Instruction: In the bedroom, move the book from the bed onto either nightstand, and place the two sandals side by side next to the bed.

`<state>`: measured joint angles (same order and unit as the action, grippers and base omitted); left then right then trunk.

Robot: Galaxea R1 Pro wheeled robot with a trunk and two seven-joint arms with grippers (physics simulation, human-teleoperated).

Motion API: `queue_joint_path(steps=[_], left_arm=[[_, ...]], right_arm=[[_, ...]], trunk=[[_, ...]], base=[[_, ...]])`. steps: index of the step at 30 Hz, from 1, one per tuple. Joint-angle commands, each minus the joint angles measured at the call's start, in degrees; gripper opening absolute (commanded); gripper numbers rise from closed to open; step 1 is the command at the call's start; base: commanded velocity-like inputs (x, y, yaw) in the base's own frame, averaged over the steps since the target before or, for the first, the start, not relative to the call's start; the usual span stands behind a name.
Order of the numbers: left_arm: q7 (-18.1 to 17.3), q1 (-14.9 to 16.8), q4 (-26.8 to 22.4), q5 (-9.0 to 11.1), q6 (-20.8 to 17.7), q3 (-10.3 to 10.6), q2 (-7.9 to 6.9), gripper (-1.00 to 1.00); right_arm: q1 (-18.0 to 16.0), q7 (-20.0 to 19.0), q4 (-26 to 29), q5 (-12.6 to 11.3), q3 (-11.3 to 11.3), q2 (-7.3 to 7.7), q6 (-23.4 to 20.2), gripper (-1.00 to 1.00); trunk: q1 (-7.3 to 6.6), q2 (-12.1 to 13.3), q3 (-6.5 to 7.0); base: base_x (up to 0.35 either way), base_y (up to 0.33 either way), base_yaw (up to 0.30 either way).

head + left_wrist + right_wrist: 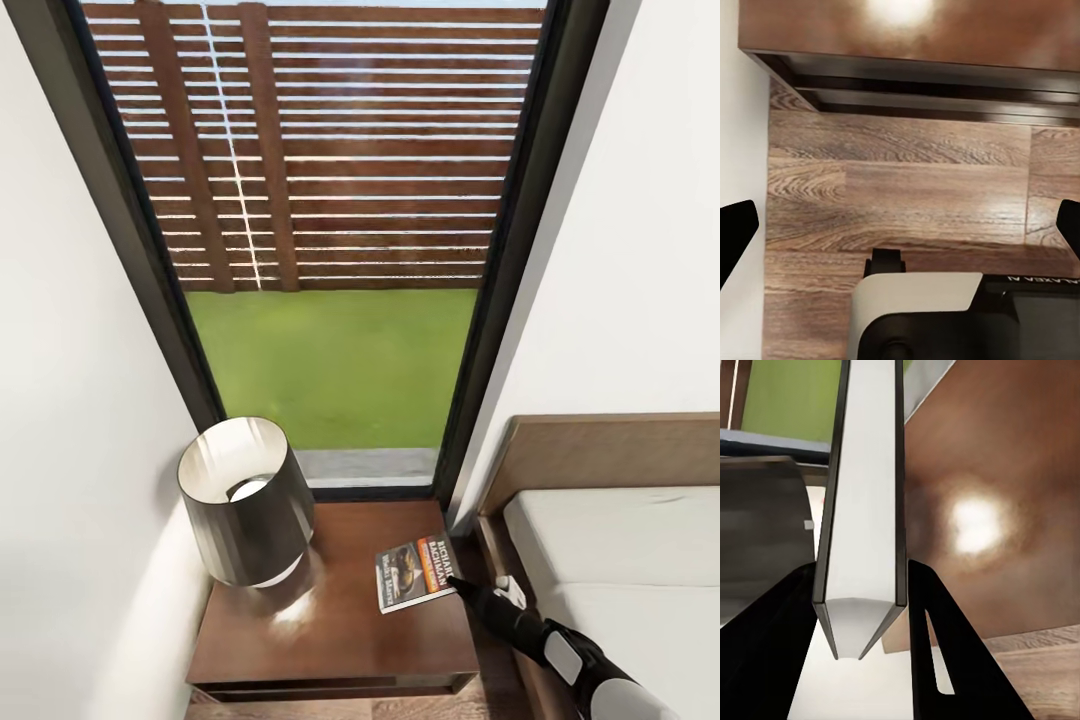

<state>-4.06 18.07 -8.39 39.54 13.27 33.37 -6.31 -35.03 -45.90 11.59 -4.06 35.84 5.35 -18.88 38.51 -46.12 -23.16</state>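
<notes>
The book [414, 572] is in the air above the nightstand [300, 640], seemingly clamped by the right gripper [452, 581].

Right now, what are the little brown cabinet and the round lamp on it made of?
The low square dark brown nightstand looks like glossy varnished wood: grain lines show and the top mirrors a bright spot. The dark round drum lamp shade seems to be shiny metal or stiff plastic, since faint vertical streaks glint on it; I can't say which. Its inside looks pale.
</notes>
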Motion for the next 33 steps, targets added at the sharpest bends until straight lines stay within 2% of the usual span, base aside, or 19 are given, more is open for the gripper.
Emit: queue_joint_path(steps=[1,12,33], left_arm=[[-0.2,0.0,0.0,0.6,0.2,0.4,-0.02,1.00],[-0.2,0.0,0.0,0.6,0.2,0.4,-0.02,1.00],[-0.2,0.0,0.0,0.6,0.2,0.4,0.02,1.00]], right_arm=[[0.0,-0.1,0.0,-0.5,0.1,-0.03,-0.5,-1.00],[0.0,0.0,0.0,-0.4,-1.6,-0.32,-0.5,-1.00],[-0.1,0.0,0.2,-0.4,-1.9,0.03,-0.5,-1.00]], trunk=[[0.23,-0.5,-0.25],[2.65,-4.9,-2.22],[7.26,-13.3,-5.99]], base=[[0.000,0.000,0.000],[0.000,0.000,0.000],[0.000,0.000,0.000]])
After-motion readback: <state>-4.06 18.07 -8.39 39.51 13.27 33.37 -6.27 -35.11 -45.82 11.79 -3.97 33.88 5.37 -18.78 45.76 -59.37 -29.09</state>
